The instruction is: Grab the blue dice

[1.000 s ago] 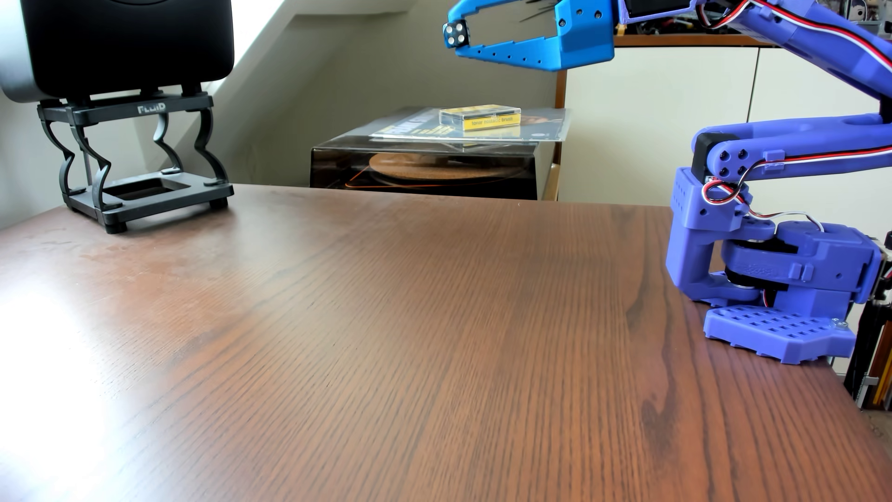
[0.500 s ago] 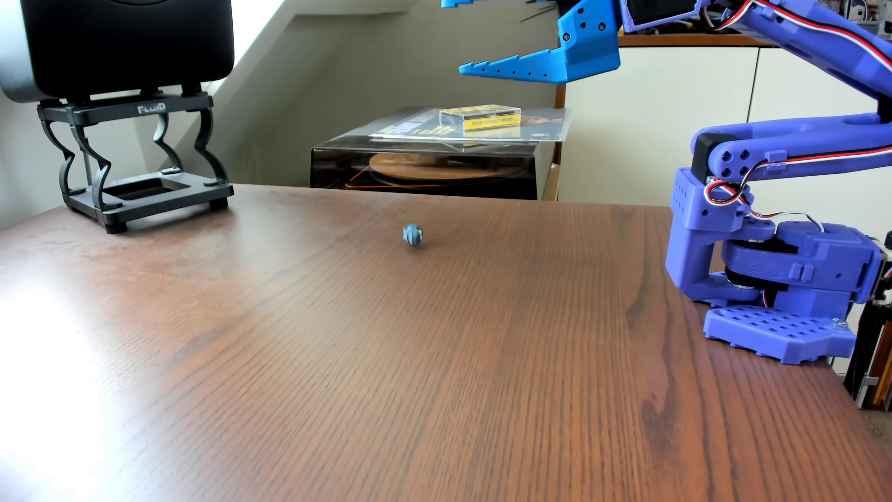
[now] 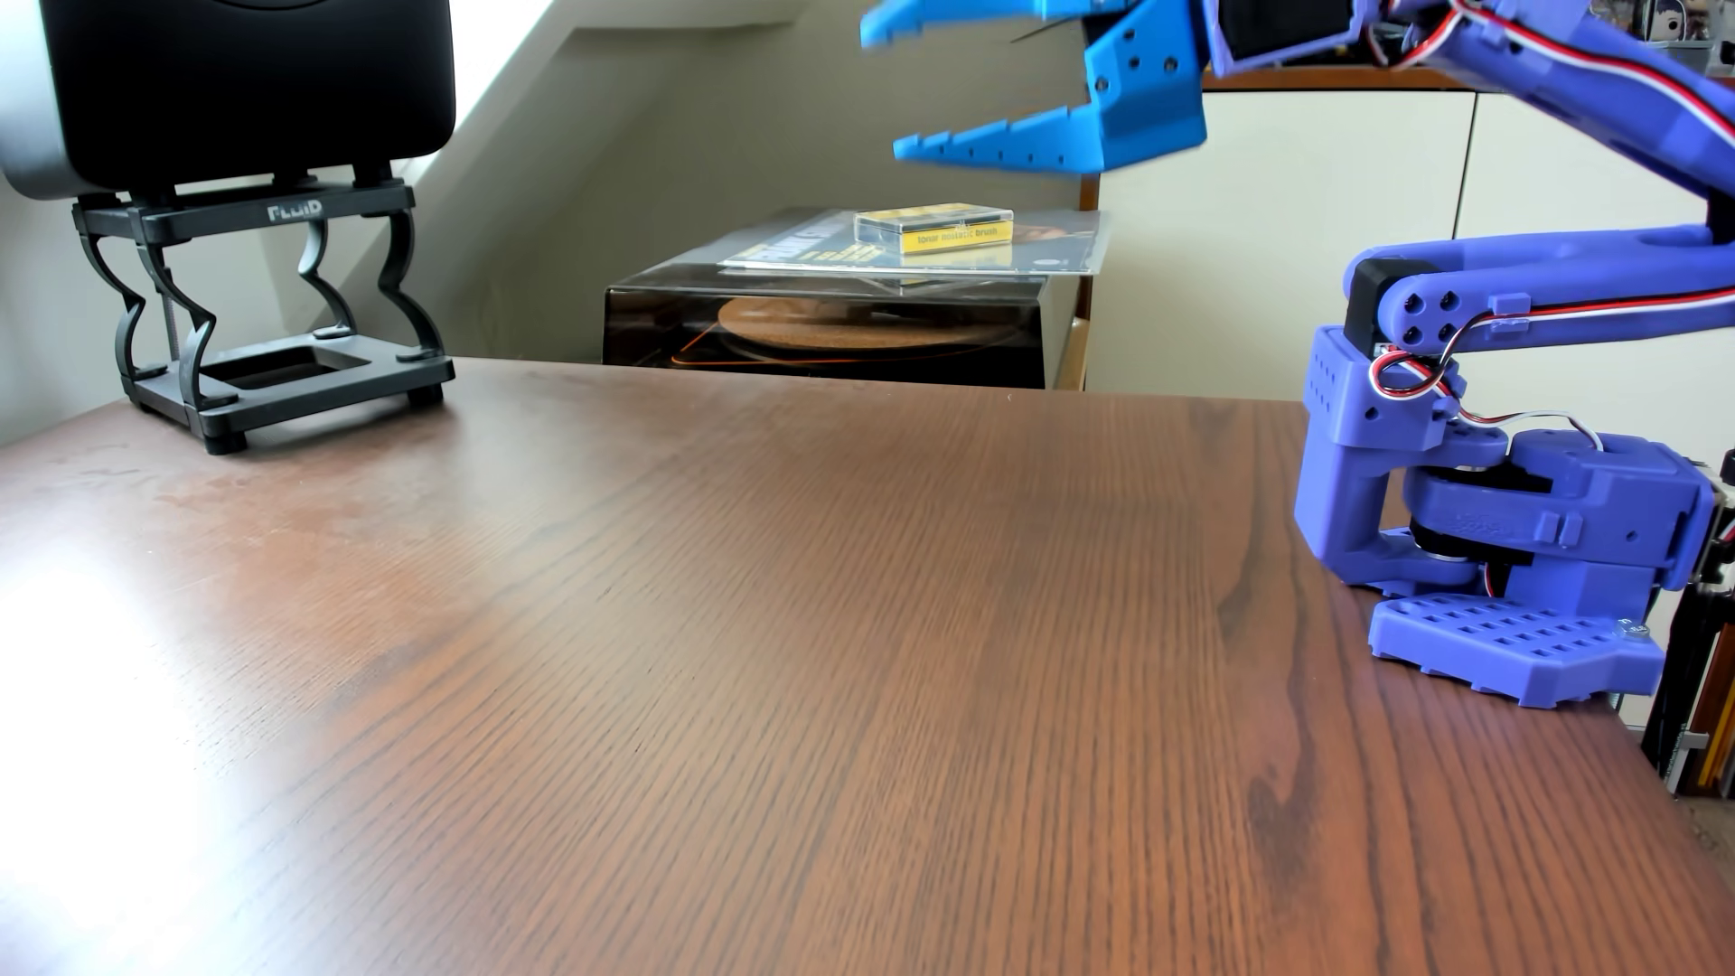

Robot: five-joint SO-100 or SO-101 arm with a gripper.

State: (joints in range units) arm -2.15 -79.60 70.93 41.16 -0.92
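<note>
The brown wood-grain table (image 3: pixel 751 610) shows glare at its left edge. A black speaker (image 3: pixel 244 84) on its stand (image 3: pixel 268 319) sits at the table's far left corner, a turntable (image 3: pixel 826 324) behind. High above the table, the blue gripper (image 3: pixel 887 89) hangs released (jaws wide apart). I cannot see the dice anywhere.

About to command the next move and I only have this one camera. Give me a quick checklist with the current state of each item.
1. Blue dice located: not ok. No die shows anywhere on the table.
2. Gripper open: ok. Its jaws are spread wide.
3. Gripper empty: ok. Nothing sits between the jaws.
4. Gripper height: ok. It hangs well above the tabletop.
5. Obstacles: ok. The speaker stand sits at the far left corner in this view, apart from the arm.
6. Arm base seated: ok. It sits at the table's right edge.
</note>
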